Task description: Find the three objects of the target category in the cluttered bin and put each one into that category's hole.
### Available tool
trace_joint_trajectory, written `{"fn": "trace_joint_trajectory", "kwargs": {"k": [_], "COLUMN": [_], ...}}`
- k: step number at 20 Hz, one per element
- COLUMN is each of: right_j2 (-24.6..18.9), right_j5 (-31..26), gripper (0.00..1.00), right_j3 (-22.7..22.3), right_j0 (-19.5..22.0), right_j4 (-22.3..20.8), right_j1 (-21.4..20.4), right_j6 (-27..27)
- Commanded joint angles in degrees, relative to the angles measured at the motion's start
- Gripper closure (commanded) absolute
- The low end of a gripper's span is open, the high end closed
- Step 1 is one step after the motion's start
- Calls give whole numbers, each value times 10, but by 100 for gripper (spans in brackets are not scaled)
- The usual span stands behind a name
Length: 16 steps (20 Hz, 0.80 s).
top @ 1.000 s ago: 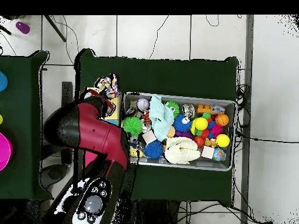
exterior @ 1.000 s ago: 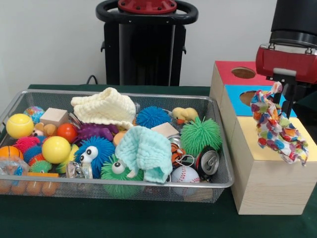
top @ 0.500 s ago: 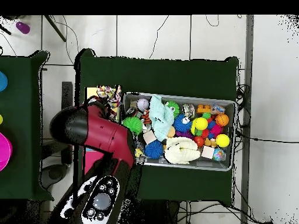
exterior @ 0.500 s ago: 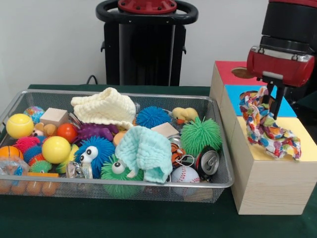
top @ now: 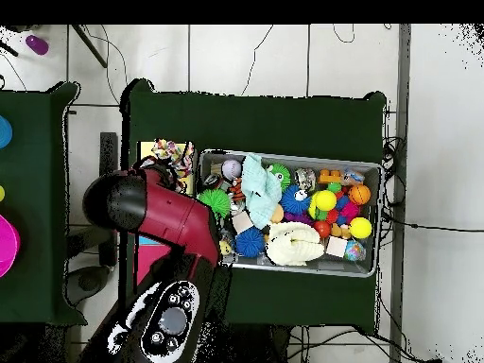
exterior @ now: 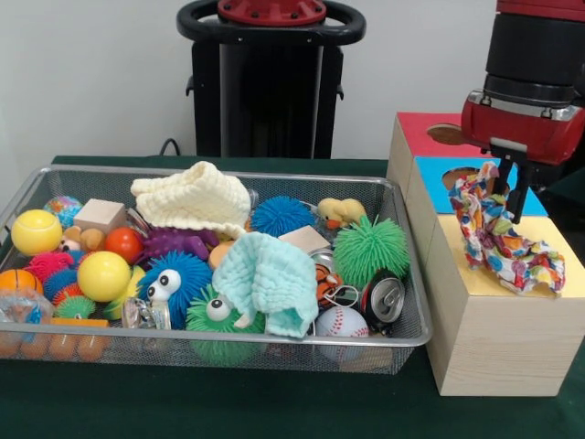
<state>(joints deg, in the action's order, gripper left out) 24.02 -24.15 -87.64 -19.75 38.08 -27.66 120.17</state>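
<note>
My gripper (exterior: pixel 501 179) hangs over the yellow section of the wooden box, shut on a multicoloured patterned cloth (exterior: pixel 504 240). The cloth's top is bunched at the fingers beside the blue section's hole (exterior: pixel 460 174). Its lower part lies draped over the yellow section (exterior: pixel 558 242). Seen from overhead, the cloth (top: pixel 173 151) shows beside the bin, and the red arm (top: pixel 156 213) hides the gripper. A cream knitted cloth (exterior: pixel 195 197) and a mint cloth (exterior: pixel 271 280) lie in the wire bin (exterior: pixel 219 342).
The bin holds several balls, spiky toys, wooden blocks, a baseball (exterior: pixel 341 322) and a drinks can (exterior: pixel 383 298). The box's red section (exterior: pixel 416 131) with its own hole (exterior: pixel 449 134) lies farthest from the camera. The bin stands close against the box.
The gripper moved only a little and is still above the yellow section. The cloth, first hanging free, now rests draped on the box top.
</note>
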Motion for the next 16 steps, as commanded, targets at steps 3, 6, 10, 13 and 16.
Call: {"fn": "trace_joint_trajectory", "kwargs": {"k": [3, 6, 10, 13, 16], "right_j2": [-73, -73, -96, -112, -109], "right_j5": [-61, -71, -66, -66, -87], "gripper": [100, 100, 100, 100, 100], "right_j3": [-40, -39, -60, -73, -72], "right_j0": [8, 5, 10, 15, 10], "right_j4": [34, 39, 64, 81, 88], "right_j1": [1, -2, -6, -15, -17], "right_j6": [164, 171, 177, 172, 187]}}
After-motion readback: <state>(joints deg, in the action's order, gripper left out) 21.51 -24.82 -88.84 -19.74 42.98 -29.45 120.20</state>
